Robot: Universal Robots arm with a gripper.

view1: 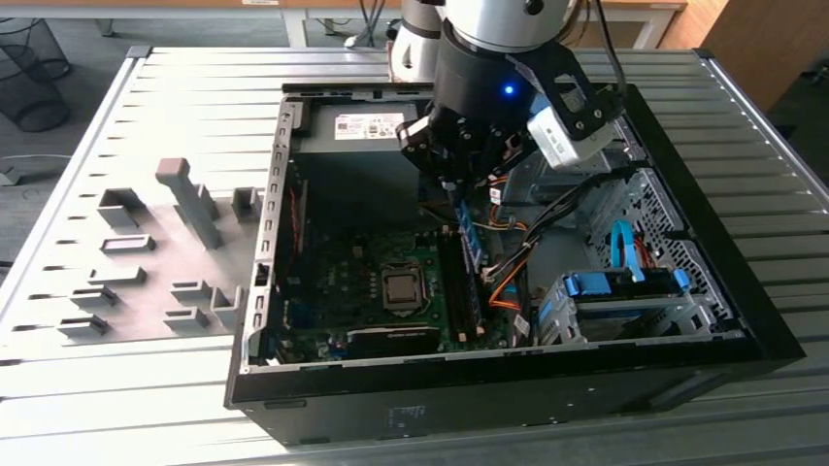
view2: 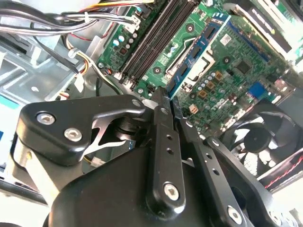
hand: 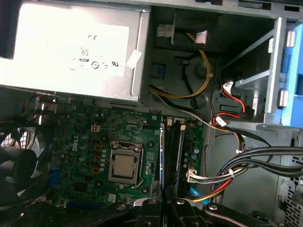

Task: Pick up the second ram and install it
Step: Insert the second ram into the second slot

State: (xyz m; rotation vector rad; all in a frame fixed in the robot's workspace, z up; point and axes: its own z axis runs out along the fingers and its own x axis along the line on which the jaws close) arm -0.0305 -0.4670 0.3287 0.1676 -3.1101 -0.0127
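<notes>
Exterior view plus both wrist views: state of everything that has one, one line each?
gripper: shut on the second ram, low inside the case.
second ram: held on edge, over the memory slots.
computer case: side panel off, interior exposed.
CPU socket: uncovered, chip exposed.
memory slots: whether any holds a stick, cannot tell.

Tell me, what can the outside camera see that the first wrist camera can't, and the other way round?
Exterior view: the grey holder blocks on the slatted table, the whole black computer case, and the gripper seen from outside, holding the second ram upright over the slots.
First wrist view: the dark fan and the yellow cables up close.
Both: the green motherboard, its processor socket and the silver power supply.
</notes>
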